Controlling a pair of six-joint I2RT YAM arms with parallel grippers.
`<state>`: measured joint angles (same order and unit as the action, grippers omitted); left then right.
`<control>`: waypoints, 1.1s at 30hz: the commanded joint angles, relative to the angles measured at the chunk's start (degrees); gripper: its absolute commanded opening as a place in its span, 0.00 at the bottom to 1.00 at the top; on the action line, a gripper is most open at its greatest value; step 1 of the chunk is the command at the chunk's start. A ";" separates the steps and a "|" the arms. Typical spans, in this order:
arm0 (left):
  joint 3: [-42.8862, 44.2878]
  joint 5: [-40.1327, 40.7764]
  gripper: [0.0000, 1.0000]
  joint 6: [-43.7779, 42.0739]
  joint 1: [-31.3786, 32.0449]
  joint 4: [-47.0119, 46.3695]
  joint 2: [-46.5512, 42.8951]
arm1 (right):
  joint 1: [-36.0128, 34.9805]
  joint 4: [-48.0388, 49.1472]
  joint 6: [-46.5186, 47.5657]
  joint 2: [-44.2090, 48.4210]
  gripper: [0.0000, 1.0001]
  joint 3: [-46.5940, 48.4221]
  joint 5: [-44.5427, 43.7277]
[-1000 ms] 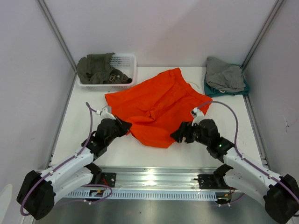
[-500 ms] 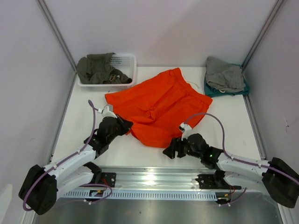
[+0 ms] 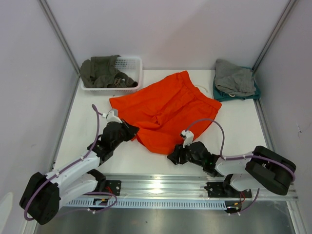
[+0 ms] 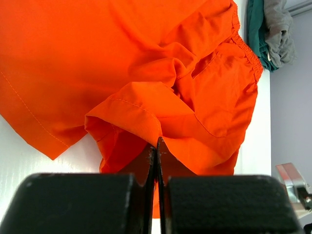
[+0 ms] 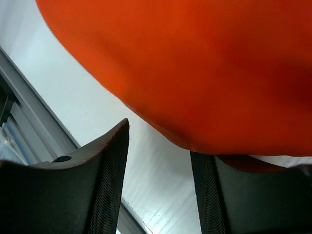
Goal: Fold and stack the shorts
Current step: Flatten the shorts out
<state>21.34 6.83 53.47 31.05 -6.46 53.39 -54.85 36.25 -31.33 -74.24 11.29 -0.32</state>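
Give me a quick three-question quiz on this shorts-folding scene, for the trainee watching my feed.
1. True or false: the right gripper, at the near corner of the orange shorts, has its jaws shut.
2. Where does the olive-green garment lie? A) in the white basket; B) under the shorts; C) in the right gripper.
3. Fill in: the ___ gripper is shut on a hem of the shorts.

Key: 1 false, its jaws stand apart. 2 A. 3 left: the left gripper pinches a hem fold.
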 commanded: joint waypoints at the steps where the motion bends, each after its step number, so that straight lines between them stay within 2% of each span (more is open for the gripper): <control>1: 1.24 -0.85 0.00 -0.83 -0.81 -2.07 -0.04 | -3.06 9.63 2.76 -2.84 0.47 0.75 -4.15; 3: 1.33 -0.94 0.00 -0.91 -0.90 -1.98 -0.12 | -4.64 10.50 3.55 -3.11 0.45 0.49 -6.61; 4: 1.07 -0.94 0.00 -0.83 -0.99 -1.98 -0.21 | -5.26 11.38 3.91 -3.28 0.41 0.40 -8.37; 5: 0.89 -0.94 0.00 -0.83 -0.99 -2.07 -0.30 | -5.62 11.56 4.52 -3.46 0.30 0.40 -8.30; 6: 0.98 -0.94 0.00 -0.83 -1.08 -2.07 -0.30 | -5.79 11.82 4.70 -3.46 0.26 0.49 -8.21; 7: 0.81 -1.03 0.00 -0.83 -1.08 -2.33 -0.21 | -6.06 11.48 4.70 -2.94 0.15 0.58 -8.38; 11: 0.89 -1.03 0.00 -1.00 -1.25 -2.33 -0.04 | -7.29 1.05 -0.54 2.42 0.00 3.38 -8.30; 12: 0.81 -1.03 0.00 -1.09 -1.25 -2.24 -0.04 | -7.29 -6.55 -2.05 3.91 0.00 4.61 -7.86; 15: 0.89 -1.12 0.00 -1.44 -1.43 -2.24 0.23 | -6.68 -20.28 -9.85 9.54 0.00 9.27 -2.88; 18: 0.89 -1.12 0.00 -1.62 -1.52 -2.68 0.58 | -5.45 -29.09 -18.37 12.36 0.00 11.56 4.50; 22: 1.16 -1.38 0.00 -1.88 -1.61 -3.12 1.19 | -3.69 -33.00 -25.33 11.13 0.00 11.92 13.84; 28: 0.02 -0.16 0.00 -2.41 -1.69 -2.07 0.23 | -2.63 -29.48 -35.54 13.41 0.00 9.01 23.17; 33: 0.10 2.22 0.00 -4.34 -1.60 -0.05 -1.97 | 1.49 -35.18 -36.26 17.63 0.00 11.91 27.55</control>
<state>21.34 6.26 51.81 29.98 -6.46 53.32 -55.59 4.08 -64.25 -59.09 20.45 21.02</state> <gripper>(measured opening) 0.002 0.007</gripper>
